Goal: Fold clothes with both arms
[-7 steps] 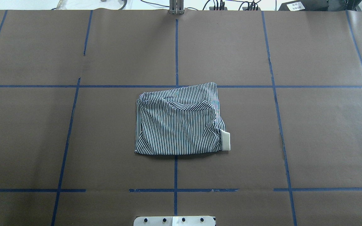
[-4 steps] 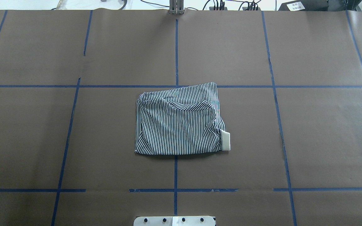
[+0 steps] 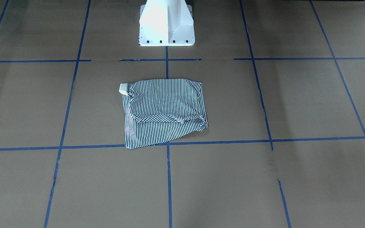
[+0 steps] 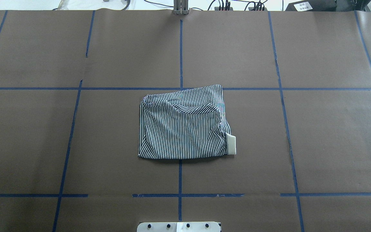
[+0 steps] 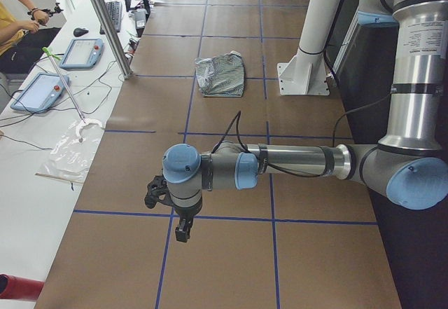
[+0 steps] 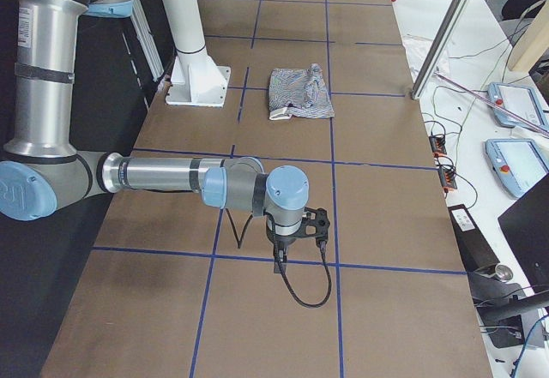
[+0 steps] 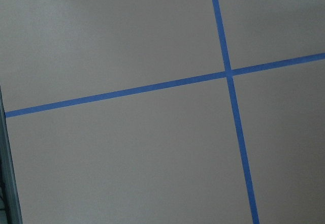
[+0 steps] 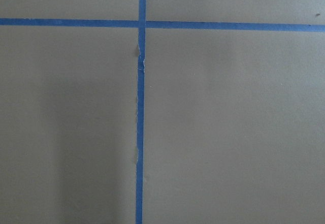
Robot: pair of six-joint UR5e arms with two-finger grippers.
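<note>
So the shirt (image 4: 182, 124) is folded into a rough rectangle and lies flat on the counter (image 4: 301, 145), a little way out in front of the pedestal (image 3: 166, 25). It sits across the tape line (image 4: 180, 54) that runs straight out from the pedestal. Its far edge is wavy, and only its right corner reaches the cross line. The near edge is pretty straight. A cream collar (image 4: 231, 144) bit pokes out at the near corner on the robot's right.

There's bare brown counter on every side of the shirt, so loads of room.

Both arms are parked high and well away from it, one out to each side of the pedestal. The left gripper (image 5: 182, 233) points down over a tape crossing, and the right gripper (image 6: 280, 262) does the same on its side. Neither touches the shirt. I honestly can't tell how wide either set of fingers is, since they only show small from the side. The wrist cams just show counter and tape.
</note>
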